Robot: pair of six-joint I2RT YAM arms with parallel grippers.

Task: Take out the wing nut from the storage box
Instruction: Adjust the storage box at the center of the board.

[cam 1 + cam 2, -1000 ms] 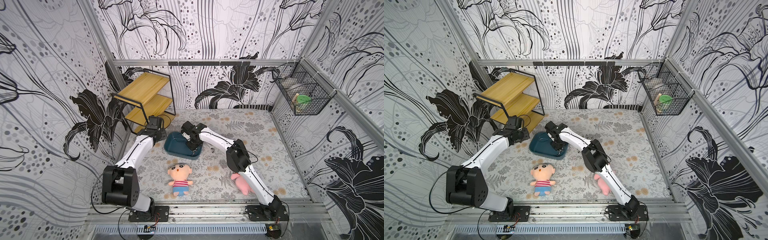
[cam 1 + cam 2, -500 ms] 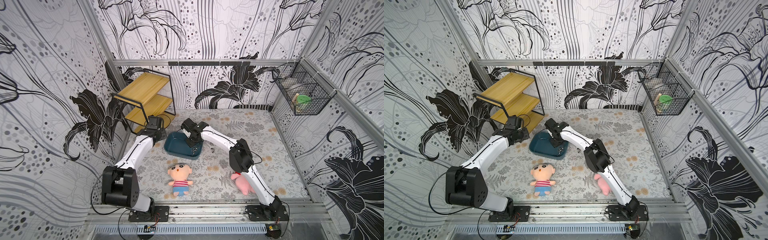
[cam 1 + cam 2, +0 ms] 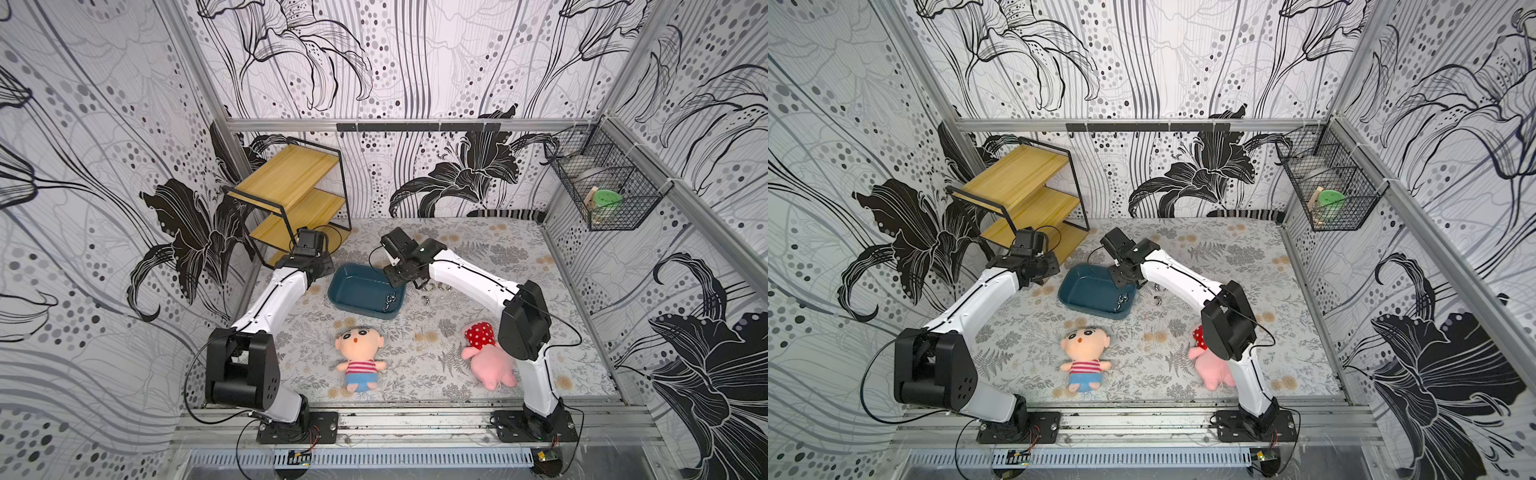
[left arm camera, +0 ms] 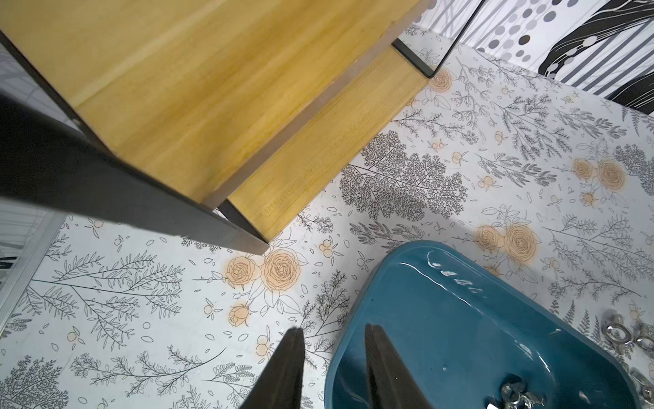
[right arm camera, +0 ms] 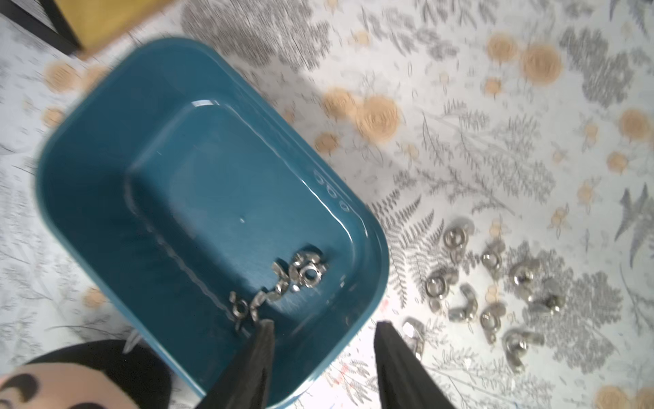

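Hovering above storage box (image 5: pixel 212 184) rim: right tool (image 5: pixel 325 324) (parted).

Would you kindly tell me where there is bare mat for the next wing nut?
Bare: the mat between the storage box and back wall, and along the right wall. Crowded: loose wing nuts beside the box; plush doll and pink plush in front.

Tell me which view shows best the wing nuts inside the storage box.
The right wrist view: close above the storage box, it shows the wing nuts singly, though blurred. In both top views the wing nuts are a tiny glint. The left wrist view catches them at its edge.
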